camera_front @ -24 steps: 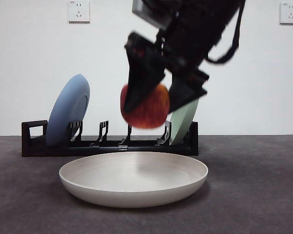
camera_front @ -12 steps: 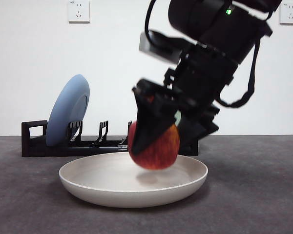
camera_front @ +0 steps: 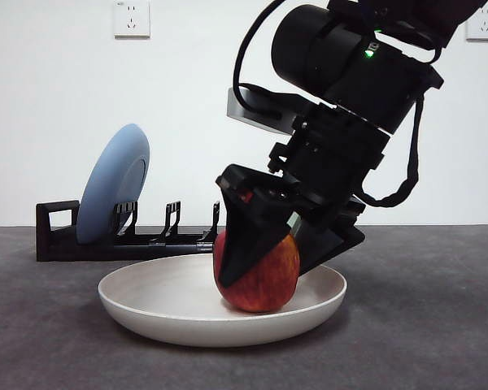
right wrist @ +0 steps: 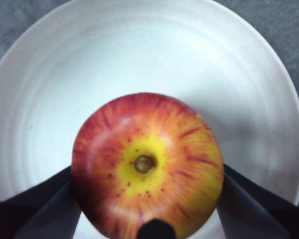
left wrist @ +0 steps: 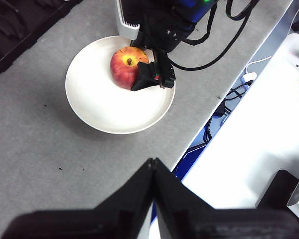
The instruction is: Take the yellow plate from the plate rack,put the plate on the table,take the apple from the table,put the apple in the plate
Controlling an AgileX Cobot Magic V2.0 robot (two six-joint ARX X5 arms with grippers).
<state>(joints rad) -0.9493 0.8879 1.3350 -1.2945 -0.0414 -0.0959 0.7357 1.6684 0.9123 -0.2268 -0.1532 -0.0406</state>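
The red apple (camera_front: pixel 260 280) with yellow streaks sits low in the cream yellow plate (camera_front: pixel 146 305), which lies flat on the dark grey table (camera_front: pixel 423 325). My right gripper (camera_front: pixel 268 252) comes down from the upper right and is shut on the apple, one jaw on each side. The right wrist view shows the apple (right wrist: pixel 147 191) stem-up over the plate (right wrist: pixel 139 59), between the jaws. In the left wrist view my left gripper (left wrist: pixel 153 172) is shut and empty, high and well away from the plate (left wrist: pixel 104 109) and apple (left wrist: pixel 122 67).
The black plate rack (camera_front: pixel 65 236) stands behind the plate with a blue plate (camera_front: pixel 114 191) upright near its handle end. The table's edge (left wrist: pixel 209 124) runs close past the plate, with cables beyond it.
My right gripper has come down with the apple, from above the plate at rack height into the plate. The plate and rack have not moved.
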